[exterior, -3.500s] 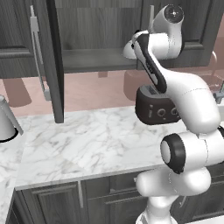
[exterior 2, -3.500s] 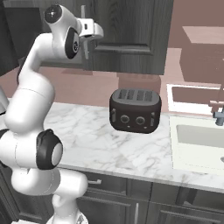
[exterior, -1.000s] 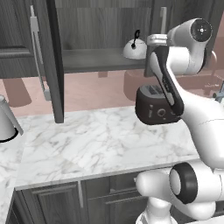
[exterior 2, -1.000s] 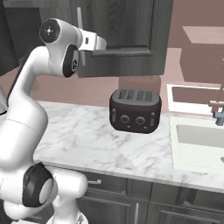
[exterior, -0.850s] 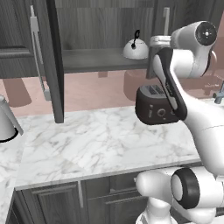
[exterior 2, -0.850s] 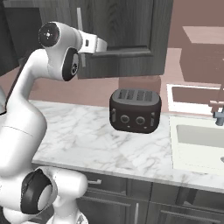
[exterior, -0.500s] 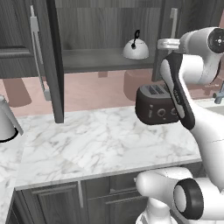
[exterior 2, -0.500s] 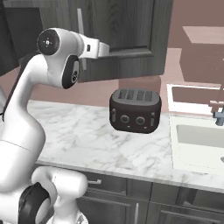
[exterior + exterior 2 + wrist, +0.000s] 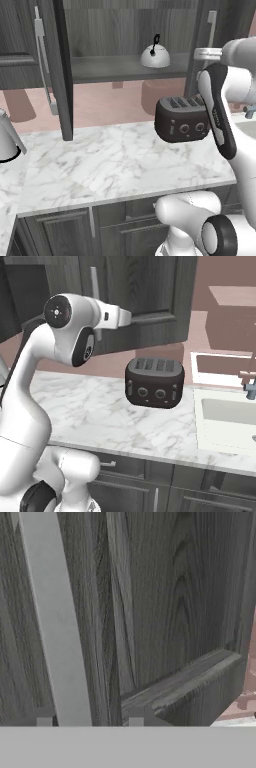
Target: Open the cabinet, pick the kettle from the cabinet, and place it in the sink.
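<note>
We were in a home kitchen, rendered rather than filmed. We saw a white marble countertop (image 9: 115, 165) carrying a black toaster (image 9: 181, 119), dark wood-grain base cabinets (image 9: 165, 488) beneath it, and a wall cabinet (image 9: 57, 70) standing open with a small kettle (image 9: 154, 56) on its shelf. An off-white sink (image 9: 227, 416) with a faucet (image 9: 249, 385) was sunk into the marble beside a pink wall (image 9: 110, 102).

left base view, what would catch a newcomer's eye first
The white arm fills the right side, reaching up toward the right door of the open cabinet. Inside, a small silver kettle sits alone on the shelf. Just below it a dark toaster stands on the white marble counter.
</note>
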Tool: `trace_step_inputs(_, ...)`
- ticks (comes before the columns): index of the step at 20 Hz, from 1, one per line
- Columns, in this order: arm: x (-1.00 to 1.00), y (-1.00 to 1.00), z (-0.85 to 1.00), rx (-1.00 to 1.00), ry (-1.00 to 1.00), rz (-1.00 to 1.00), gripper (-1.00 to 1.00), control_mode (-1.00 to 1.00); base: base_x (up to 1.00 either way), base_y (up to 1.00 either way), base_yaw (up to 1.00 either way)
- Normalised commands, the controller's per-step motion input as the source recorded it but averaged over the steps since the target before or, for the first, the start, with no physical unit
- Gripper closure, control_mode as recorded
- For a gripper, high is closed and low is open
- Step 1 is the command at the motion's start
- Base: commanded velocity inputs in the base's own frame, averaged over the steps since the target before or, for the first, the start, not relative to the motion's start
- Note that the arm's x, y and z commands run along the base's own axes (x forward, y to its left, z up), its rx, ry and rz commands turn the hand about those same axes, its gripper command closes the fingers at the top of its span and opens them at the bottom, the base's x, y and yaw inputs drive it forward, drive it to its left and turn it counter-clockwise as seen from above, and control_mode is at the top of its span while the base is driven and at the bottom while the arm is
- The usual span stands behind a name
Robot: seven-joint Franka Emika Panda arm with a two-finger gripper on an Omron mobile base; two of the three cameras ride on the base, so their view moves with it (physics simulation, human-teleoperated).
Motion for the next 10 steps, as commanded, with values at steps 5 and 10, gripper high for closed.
trace_step_inputs(5, -0.42, -0.53, 0.07, 0.00, 0.00, 0.00, 1.00, -1.00, 0.00, 0.00, 0.00)
trace_step_inputs(10, -0.38, -0.51, 0.06, 0.00, 0.00, 0.00, 1.00, -1.00, 0.00, 0.00, 0.00)
